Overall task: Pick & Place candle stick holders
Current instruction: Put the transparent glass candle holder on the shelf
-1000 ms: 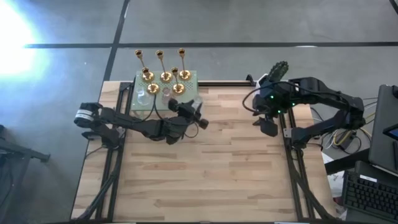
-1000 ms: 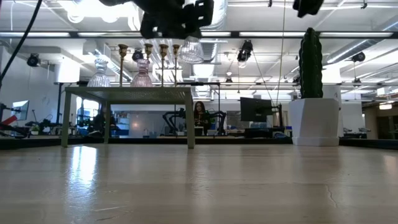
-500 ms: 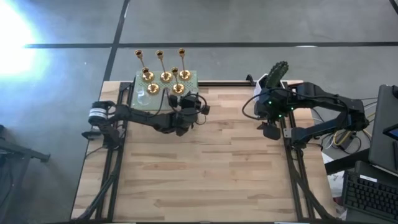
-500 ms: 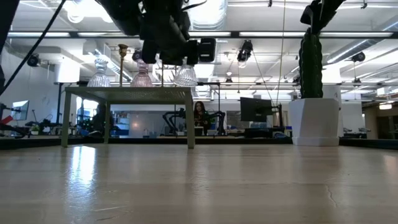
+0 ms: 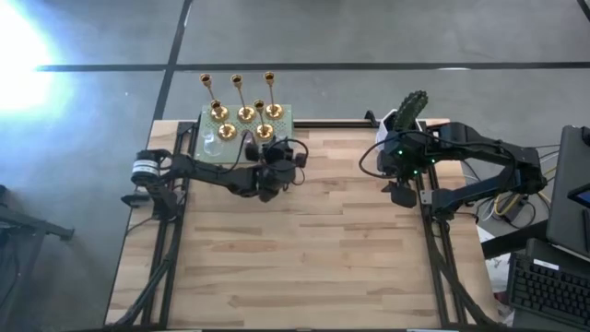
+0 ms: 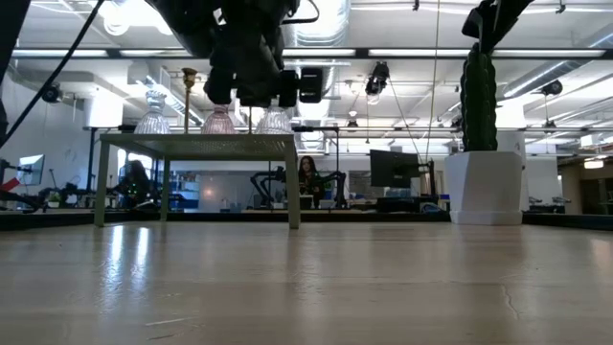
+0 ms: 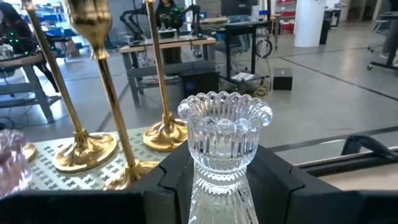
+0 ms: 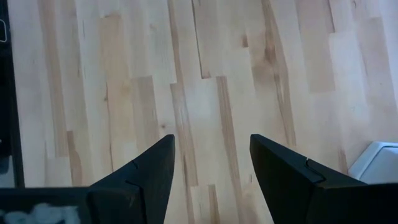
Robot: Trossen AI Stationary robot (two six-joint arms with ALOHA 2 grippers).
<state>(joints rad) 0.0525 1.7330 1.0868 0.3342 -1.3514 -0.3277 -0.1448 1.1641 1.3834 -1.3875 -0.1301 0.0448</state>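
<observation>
Left end effector (image 7: 217, 186): closed on a clear ribbed glass candle holder with a scalloped rim (image 7: 222, 140), gripped at its narrow neck between the two dark fingers (image 7: 171, 180). In the high view this end effector (image 5: 277, 166) sits at the near right corner of a small pale green perforated raised stand (image 5: 281, 114) at the far left of the light wooden bench (image 5: 304, 249). In the low view the glass holder (image 6: 274, 122) is at the stand's top level (image 6: 196, 142); contact with the surface cannot be confirmed.

On the stand: shiny gold metal candlesticks with round bases and thin stems (image 5: 246, 112), and a pinkish glass holder (image 6: 218, 122) beside a clear glass holder (image 6: 151, 115).

Right end effector (image 8: 208, 174): open, empty, held above bare bench planks; in the high view (image 5: 400, 191) it is near the bench's right edge, close to a white pot with a green cactus (image 5: 410, 108).
</observation>
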